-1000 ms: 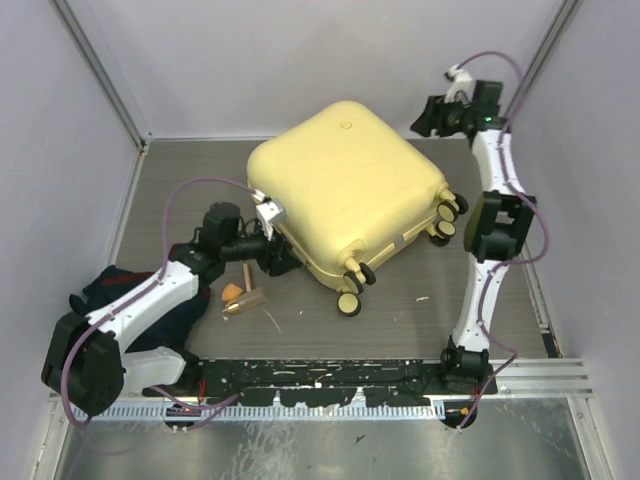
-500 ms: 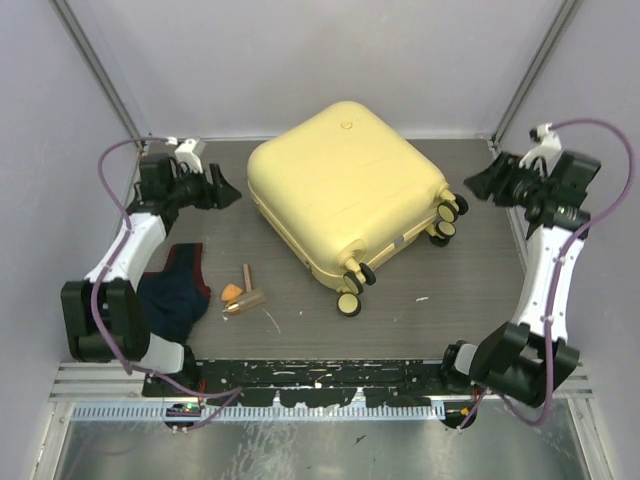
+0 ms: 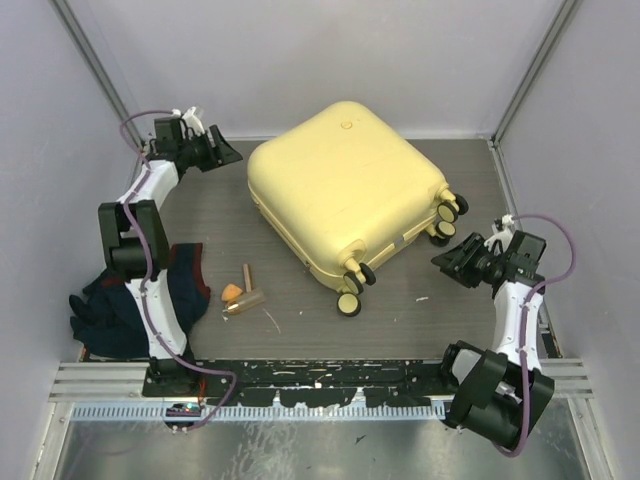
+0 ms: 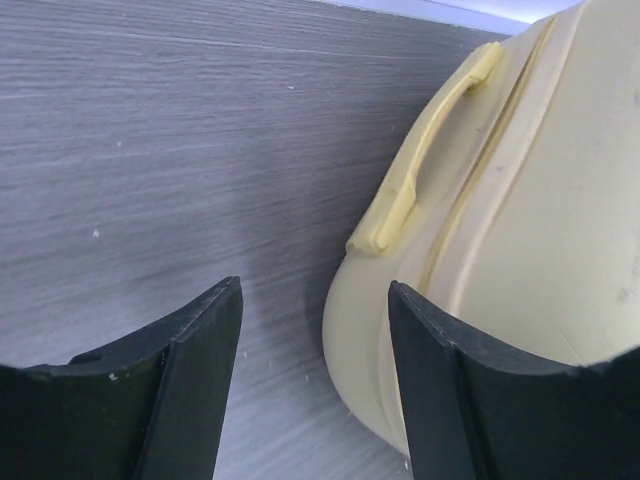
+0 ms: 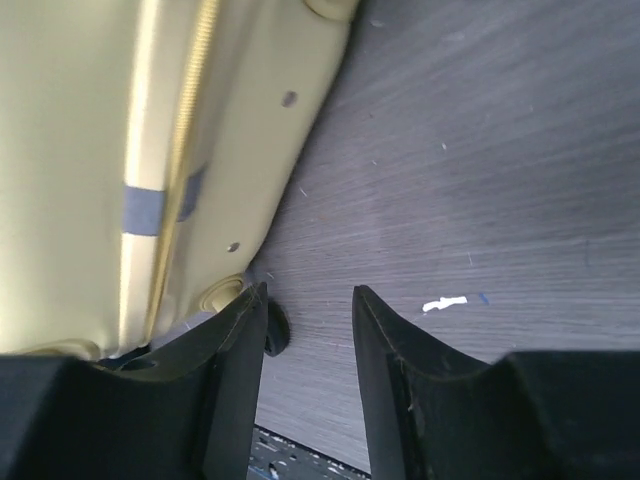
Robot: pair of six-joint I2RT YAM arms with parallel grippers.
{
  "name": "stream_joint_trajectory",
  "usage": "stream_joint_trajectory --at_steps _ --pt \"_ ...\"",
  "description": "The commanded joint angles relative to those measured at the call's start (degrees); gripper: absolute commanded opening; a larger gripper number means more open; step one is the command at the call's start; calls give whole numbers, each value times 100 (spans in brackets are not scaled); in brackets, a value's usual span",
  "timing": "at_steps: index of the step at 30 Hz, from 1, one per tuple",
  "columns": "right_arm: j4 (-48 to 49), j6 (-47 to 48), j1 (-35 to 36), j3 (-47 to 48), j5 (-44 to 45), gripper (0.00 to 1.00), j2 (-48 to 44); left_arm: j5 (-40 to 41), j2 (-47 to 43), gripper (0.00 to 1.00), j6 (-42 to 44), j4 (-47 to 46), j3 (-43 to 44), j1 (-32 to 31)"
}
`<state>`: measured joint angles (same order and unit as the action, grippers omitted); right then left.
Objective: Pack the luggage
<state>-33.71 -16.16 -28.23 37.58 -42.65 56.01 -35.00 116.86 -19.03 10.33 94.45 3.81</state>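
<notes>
While the luggage [image 3: 345, 195] is lying shut on its shell in the middle of the bench [image 3: 320, 325], turned at a slant to the bench edges, I am holding my left gripper [image 3: 222, 152] at the far left corner and my right gripper [image 3: 450, 262] near the right edge. Both grippers are standing open, with nothing held.

1. Edges and free room. My left gripper is pointing at the far left end of the luggage, near it but apart. My right gripper is pointing at the wheel end, just beside the right-hand wheels [image 3: 447, 218] and not touching them. A strip of free bench is running along the near side, between the front wheels [image 3: 352, 290] and the rail [image 3: 320, 372] carrying my bases. To the left of that strip, a small orange piece [image 3: 232, 293] and some brown sticks [image 3: 247, 280] are lying close together, and a pile of dark clothing [image 3: 105, 308] is sitting at the left edge, partly behind my left arm.

2. Surface and room. The bench is showing a grey wood grain. Pale walls [image 3: 300, 60] are enclosing it on three sides.

3. Differences between views. Only the left wrist view is showing the moulded handle [image 4: 430, 150] on the side of the shell, beyond my right-hand finger. Only the right wrist view and the top view are showing a grey-blue patch [image 5: 150, 210] crossing the seam band. A white scrap [image 5: 443, 303] on the bench is appearing in both the right wrist view and the top view.
</notes>
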Motion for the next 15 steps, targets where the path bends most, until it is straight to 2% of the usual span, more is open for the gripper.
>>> stream_joint_trajectory --at_steps 1,6,10,15 --pt "1204 -834 -1 -564 109 43 76 -669 572 60 -236 -29 749 -31" --pt "2243 -1370 237 -922 317 30 656 -1151 913 57 -50 -132 838 -283" --pt "2868 -1611 636 -889 551 28 1109 -1338 849 54 186 -217 483 -551" --pt "3766 -1792 1116 -452 817 28 1898 -1618 445 50 38 -735 -472 -650"
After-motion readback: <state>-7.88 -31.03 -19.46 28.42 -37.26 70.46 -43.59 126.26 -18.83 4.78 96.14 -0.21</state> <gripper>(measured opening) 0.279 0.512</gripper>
